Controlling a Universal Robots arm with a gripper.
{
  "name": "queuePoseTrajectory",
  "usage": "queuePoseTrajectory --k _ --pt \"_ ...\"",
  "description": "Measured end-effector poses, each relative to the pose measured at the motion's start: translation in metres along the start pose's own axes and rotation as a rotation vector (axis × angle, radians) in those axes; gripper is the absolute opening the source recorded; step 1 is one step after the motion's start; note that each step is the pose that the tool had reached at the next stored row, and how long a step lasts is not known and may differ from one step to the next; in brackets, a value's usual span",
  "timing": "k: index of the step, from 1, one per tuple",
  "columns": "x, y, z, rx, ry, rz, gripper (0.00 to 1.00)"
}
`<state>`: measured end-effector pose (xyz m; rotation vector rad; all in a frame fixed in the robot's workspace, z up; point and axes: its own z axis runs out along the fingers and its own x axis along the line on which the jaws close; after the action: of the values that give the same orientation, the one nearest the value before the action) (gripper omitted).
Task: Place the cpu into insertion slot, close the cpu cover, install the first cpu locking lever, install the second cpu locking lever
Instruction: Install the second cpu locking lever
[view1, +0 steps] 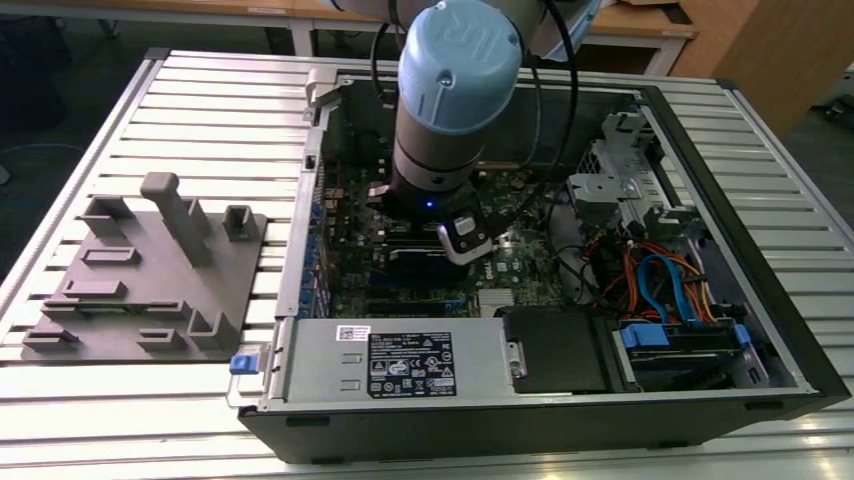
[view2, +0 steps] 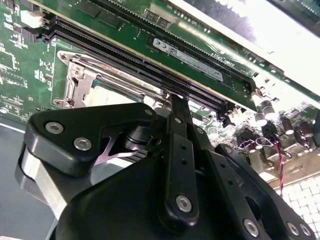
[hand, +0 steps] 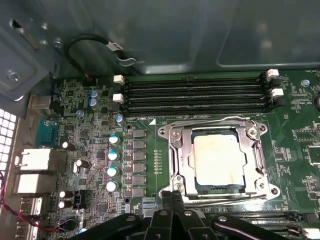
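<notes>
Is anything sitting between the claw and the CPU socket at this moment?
Nothing visible does. In the first wrist view the black claw sits right at the near edge of the square silvery-rimmed socket, whose thin silvery metal cover frame lies down around the pale square CPU. No cable or part lies between them.

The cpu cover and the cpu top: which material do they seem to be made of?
The cpu cover looks like thin stamped metal with a bright silvery finish; its edges catch glints. The cpu top looks like matte, pale metal, evenly dull without sharp reflections, though a coating cannot be ruled out.
</notes>
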<state>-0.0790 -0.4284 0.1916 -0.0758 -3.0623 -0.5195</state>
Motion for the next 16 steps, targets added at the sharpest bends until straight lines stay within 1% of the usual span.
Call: queuePoseTrajectory --k 8,16 --pt "0.0015 -0.0012 0.0039 -0.0121 0.0004 0.0 0.1" --pt "0.0043 -0.0014 0.0057 -0.0198 0.0013 0.0 0.1"
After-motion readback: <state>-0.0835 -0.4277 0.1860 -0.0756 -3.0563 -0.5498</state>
